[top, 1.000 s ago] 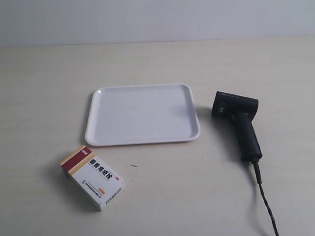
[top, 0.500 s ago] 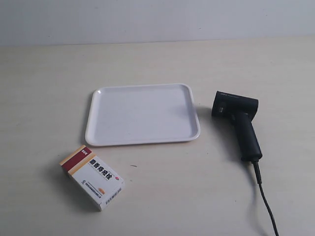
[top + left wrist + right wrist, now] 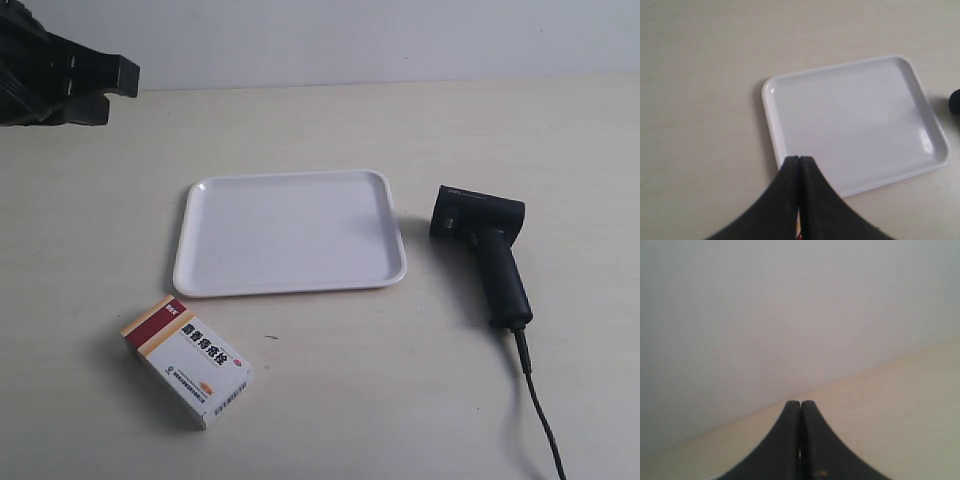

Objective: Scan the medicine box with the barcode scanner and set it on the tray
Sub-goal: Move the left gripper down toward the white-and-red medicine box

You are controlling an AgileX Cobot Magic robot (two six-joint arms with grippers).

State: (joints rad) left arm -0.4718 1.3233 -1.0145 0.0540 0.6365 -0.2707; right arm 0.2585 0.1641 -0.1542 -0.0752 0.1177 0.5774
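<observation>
The medicine box [image 3: 187, 361], white with a red and tan end, lies flat on the table near the front left, barcode side facing front. Behind it sits the white tray [image 3: 290, 232], with nothing in it. The black barcode scanner [image 3: 485, 250] lies right of the tray, and its cable [image 3: 537, 405] trails toward the front. Part of the arm at the exterior view's left [image 3: 60, 68] shows in the far upper corner, well away from everything. My left gripper [image 3: 799, 159] is shut and holds nothing, high up beyond the tray's [image 3: 855, 117] far left corner. My right gripper [image 3: 800, 402] is shut, facing bare table and wall.
A pale wall runs along the table's far edge. A dark edge of the scanner [image 3: 955, 102] shows at the border of the left wrist view. A red sliver shows between the left fingers low in that view.
The black arm has come into the exterior view's upper left corner; it was not in view before. The box, tray and scanner have not moved.
</observation>
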